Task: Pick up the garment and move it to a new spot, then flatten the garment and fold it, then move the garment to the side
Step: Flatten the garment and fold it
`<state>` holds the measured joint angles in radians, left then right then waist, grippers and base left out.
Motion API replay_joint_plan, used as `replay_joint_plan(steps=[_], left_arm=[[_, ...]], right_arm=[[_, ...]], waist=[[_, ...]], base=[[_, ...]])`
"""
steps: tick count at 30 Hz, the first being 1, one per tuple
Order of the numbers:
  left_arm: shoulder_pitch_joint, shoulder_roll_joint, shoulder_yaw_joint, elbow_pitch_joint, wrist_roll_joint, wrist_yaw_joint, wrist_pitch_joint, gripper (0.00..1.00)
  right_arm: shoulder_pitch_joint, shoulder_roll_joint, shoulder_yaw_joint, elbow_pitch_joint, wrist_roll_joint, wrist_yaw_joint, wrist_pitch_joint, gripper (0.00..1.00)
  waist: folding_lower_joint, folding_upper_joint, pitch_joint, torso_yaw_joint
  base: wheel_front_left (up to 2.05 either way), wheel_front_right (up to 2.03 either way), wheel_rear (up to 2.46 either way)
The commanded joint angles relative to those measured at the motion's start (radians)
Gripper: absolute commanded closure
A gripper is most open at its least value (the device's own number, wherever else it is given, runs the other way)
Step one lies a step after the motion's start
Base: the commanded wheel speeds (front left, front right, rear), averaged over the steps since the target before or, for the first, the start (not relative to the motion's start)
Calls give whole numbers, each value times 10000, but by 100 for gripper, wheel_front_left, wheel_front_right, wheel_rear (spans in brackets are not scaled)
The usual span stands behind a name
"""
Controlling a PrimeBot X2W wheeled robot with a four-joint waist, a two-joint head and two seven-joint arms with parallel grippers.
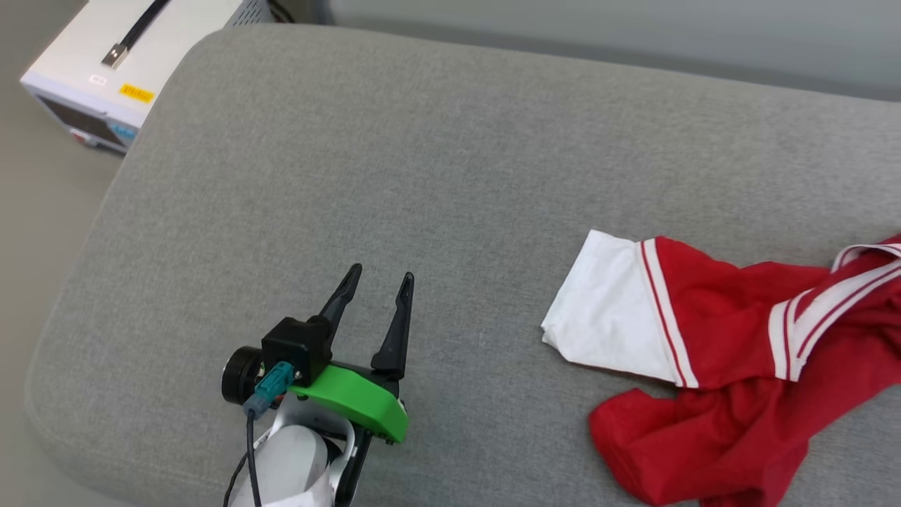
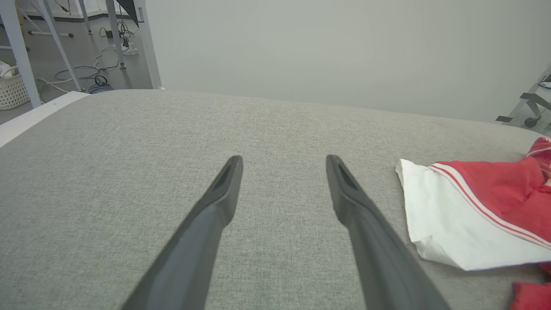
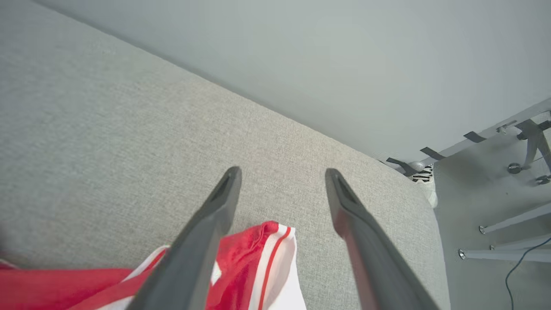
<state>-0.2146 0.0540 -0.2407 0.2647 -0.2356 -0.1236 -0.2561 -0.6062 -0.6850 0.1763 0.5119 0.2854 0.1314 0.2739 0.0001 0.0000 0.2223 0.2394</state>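
Observation:
The garment, a red jersey T-shirt with white sleeves and striped trim, lies crumpled on the grey cushion at the right, running off the head view's right edge. One white sleeve points left. My left gripper hovers open over bare cushion at the lower left, well apart from the garment; its fingers hold nothing. My right gripper is open above the garment, whose striped edge lies under and between the two fingers, with nothing gripped.
A white box-shaped device with a black handle stands beyond the cushion's far left corner. The cushion's rounded edge runs down the left. Metal stand legs and cables are on the floor to the right.

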Motion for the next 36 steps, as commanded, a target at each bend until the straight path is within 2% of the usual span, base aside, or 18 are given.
replay_joint_plan(steps=[1, 5, 10, 20, 26, 30, 32, 36], left_arm=[[106, -37, 54, -4, 50, -32, -57, 0], [223, -37, 94, -45, 127, -40, -57, 0], [378, -37, 208, -240, 120, -49, -57, 0], [795, -37, 46, -466, 182, -64, -57, 0], [1021, -37, -201, -294, 123, -68, -57, 0], [1033, -37, -229, -253, -62, -65, -57, 0], [923, -32, -461, -100, 74, -66, -52, 0], [410, -32, -844, 242, 69, -60, 732, 0]], right_arm=[[122, 199, -215, -133, 78, -7, -394, 0], [676, 850, -854, -726, 195, -7, -1521, 0], [1885, 1581, -1420, -2111, 249, -7, -2717, 0], [4541, 3670, -2746, -4807, 203, -7, -4011, 0], [5778, 4759, -3038, -5794, -38, -7, -4484, 0], [6173, 5181, -3104, -6201, -106, -7, -4533, 0], [6285, 5170, -3027, -6354, -189, -7, -4528, 0], [6417, 5158, -3013, -6526, -319, -7, -4461, 0]], waist=[[-1, 0, -543, -505], [-1, 0, -923, -842], [-1, 0, -1249, -1240], [-1, 0, -1631, -1668], [-1, 0, -1694, -1913], [-1, 0, -1602, -2154], [-1, 0, -1523, -2285], [-1, 0, -1383, -2543]], base=[[0, 0, 0], [0, 0, 0], [0, 0, 0], [0, 0, 0], [0, 0, 0], [0, 0, 0], [0, 0, 0], [0, 0, 0]])
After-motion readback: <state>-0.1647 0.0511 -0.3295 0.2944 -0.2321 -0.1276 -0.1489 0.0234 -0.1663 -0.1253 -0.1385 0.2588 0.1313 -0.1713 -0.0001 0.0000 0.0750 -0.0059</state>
